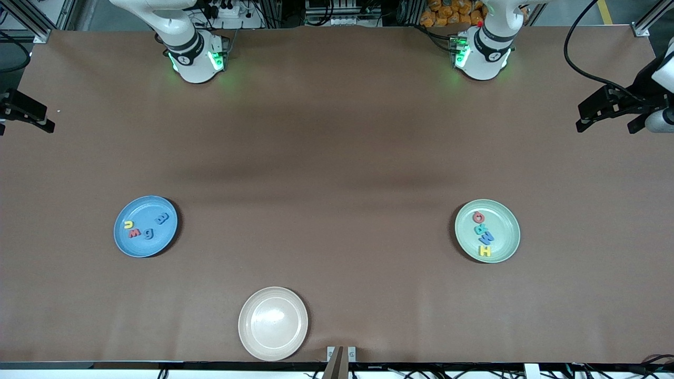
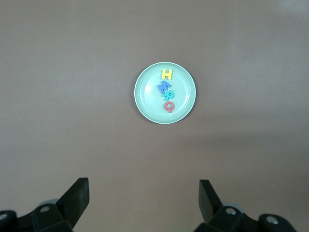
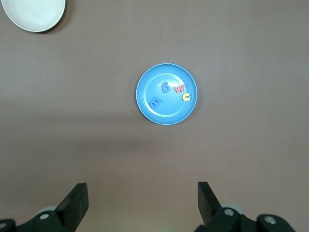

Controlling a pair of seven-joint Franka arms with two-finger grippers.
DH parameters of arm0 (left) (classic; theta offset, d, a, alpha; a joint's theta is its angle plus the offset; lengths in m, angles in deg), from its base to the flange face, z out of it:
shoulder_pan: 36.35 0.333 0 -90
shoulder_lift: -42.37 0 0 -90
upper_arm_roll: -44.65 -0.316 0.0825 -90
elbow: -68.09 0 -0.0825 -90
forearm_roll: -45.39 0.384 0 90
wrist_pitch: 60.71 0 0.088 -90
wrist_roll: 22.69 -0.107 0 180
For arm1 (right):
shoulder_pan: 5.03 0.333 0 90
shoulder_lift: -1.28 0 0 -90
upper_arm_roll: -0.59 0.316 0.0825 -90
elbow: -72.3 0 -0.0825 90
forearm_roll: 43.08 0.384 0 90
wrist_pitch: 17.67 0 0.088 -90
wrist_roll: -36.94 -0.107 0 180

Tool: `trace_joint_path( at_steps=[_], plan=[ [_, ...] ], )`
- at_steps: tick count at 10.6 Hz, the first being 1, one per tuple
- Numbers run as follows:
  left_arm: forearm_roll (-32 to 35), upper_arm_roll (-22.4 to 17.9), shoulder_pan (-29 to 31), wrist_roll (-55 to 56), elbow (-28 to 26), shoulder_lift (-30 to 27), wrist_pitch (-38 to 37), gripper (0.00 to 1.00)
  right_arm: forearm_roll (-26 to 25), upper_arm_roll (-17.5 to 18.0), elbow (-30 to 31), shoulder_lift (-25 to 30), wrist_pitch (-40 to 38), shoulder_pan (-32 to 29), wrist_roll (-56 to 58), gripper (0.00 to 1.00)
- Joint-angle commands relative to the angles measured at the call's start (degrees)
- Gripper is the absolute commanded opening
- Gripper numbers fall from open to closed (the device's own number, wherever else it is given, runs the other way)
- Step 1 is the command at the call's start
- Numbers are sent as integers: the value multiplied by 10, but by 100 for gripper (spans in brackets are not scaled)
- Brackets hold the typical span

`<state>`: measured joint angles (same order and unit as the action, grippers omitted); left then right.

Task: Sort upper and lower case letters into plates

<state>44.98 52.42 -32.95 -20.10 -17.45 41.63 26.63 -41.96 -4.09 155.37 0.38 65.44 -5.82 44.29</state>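
Left gripper (image 2: 144, 193) and right gripper (image 3: 142, 195) hang spread wide, empty, well apart from mint green plate (image 2: 186, 77) and light blue plate (image 3: 147, 104) holding foam letters.

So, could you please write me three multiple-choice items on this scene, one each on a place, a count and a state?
1. The yellow H lies in:
A. the blue plate
B. the mint green plate
C. the cream plate

2. Letters in the blue plate:
A. two
B. four
C. six

3. The cream plate holds:
A. nothing
B. one letter
C. all the letters

Answers: 1 B, the H sits with three other letters on the mint green plate. 2 B, m, g, w and u show there. 3 A, its surface is bare.
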Motion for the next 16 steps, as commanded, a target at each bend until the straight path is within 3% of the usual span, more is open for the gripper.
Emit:
trace_joint_path(
  at_steps=[1, 6, 16],
  plan=[
    [-3, -4, -2, -19, -2, -8, -5, 100, -7, 5, -4, 4, -7, -4, -9, 100],
    [-4, -3, -6, -17, -23, -4, 32, 100, -10, 4, -5, 4, -4, -4, -9, 100],
    [-1, -3, -5, -18, -11, -8, 31, 100, -12, 5, -7, 5, 1, -4, -8, 100]
  ],
)
